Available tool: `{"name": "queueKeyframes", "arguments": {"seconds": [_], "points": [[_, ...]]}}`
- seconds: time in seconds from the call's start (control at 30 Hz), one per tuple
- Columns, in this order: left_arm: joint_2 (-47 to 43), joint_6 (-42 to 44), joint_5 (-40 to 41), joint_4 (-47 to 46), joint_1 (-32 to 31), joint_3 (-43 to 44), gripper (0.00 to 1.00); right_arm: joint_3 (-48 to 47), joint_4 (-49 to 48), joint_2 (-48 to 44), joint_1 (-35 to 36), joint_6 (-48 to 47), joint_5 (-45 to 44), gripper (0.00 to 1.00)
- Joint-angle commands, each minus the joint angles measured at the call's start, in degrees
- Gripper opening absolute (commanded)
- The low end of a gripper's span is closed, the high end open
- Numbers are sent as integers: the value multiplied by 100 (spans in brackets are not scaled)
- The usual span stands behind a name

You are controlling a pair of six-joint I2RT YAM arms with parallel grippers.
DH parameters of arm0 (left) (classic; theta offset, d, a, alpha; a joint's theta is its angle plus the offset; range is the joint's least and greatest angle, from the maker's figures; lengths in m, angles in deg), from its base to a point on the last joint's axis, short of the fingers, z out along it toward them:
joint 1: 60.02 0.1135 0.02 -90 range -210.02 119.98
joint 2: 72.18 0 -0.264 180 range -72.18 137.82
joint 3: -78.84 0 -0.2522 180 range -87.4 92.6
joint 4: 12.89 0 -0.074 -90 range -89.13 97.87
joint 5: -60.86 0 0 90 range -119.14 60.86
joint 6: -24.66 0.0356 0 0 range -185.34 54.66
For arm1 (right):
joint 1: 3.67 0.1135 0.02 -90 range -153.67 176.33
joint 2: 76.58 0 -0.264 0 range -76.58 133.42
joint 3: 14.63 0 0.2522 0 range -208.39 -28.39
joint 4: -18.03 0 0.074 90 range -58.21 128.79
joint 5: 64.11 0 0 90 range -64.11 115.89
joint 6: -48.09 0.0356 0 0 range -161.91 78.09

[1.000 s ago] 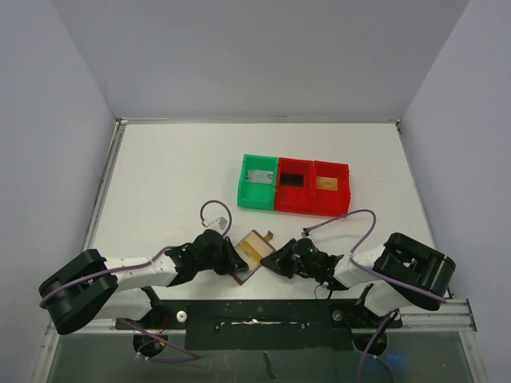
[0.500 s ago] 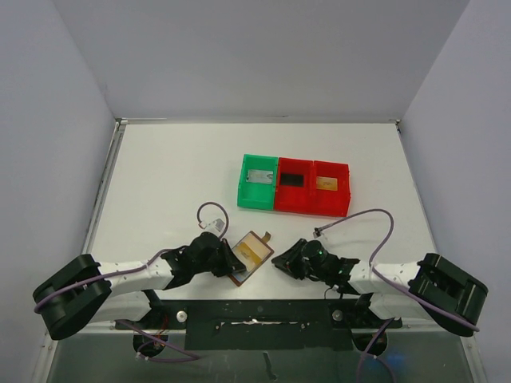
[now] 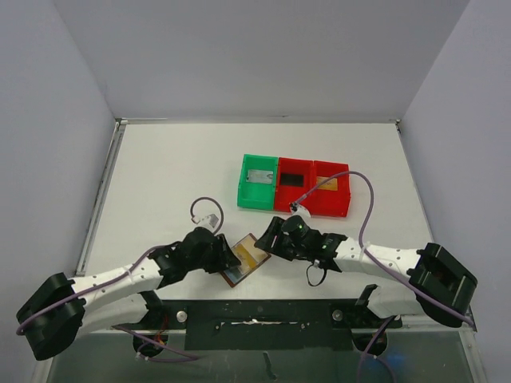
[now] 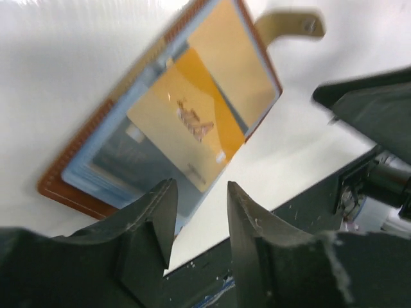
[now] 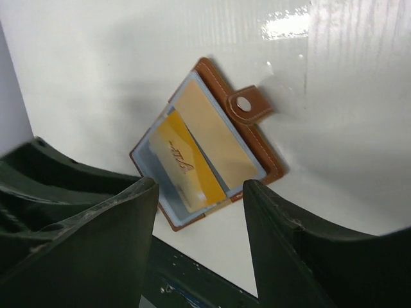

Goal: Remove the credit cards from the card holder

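Two grippers changed in last sec: left gripper (image 4: 200, 189) and right gripper (image 5: 200, 186) were pinched shut at wallet (image 3: 243, 259), now both spread apart, nothing between fingers. Right arm still at wallet's right side; wallet slid slightly toward front edge of table (image 3: 160, 175). Wallet lies open, flat, between arms. Gold card (image 5: 183, 167) sits askew in wallet lining, looks part-way out. Grey card (image 3: 259, 177) in green tray (image 3: 244, 182), black card (image 3: 294, 179) in red tray (image 3: 311, 211). Prob. regrip coming; gold card not yet pulled.

White table (image 3: 160, 175), open card holder (image 3: 243, 260), coloured trays (image 3: 310, 211)
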State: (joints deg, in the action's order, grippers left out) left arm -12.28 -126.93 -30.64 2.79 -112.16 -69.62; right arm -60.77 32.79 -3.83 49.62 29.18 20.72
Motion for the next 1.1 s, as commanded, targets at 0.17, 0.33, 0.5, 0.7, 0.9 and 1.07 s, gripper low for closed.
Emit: {"name": "queueKeyframes", "arguments": {"seconds": [0.17, 0.33, 0.5, 0.7, 0.9, 1.07], "points": [[98, 1720, -1215, 340, 1982, 616, 45, 391, -613, 64, 83, 410, 522, 57], [916, 2116, -1573, 275, 2068, 888, 41, 505, -1069, 399, 83, 612, 795, 56], [1319, 2205, -1767, 123, 2016, 857, 36, 529, -1297, 796, 98, 888, 980, 52], [1435, 2341, -1797, 189, 1977, 851, 34, 846, -1809, 1041, 118, 1315, 1063, 46], [1693, 2405, -1822, 183, 1833, 956, 29, 863, -2197, 1325, 145, 1276, 1286, 38], [1786, 2332, -1687, 177, 1723, 969, 26, 896, -2428, 1393, 160, 1237, 1339, 23]]}}
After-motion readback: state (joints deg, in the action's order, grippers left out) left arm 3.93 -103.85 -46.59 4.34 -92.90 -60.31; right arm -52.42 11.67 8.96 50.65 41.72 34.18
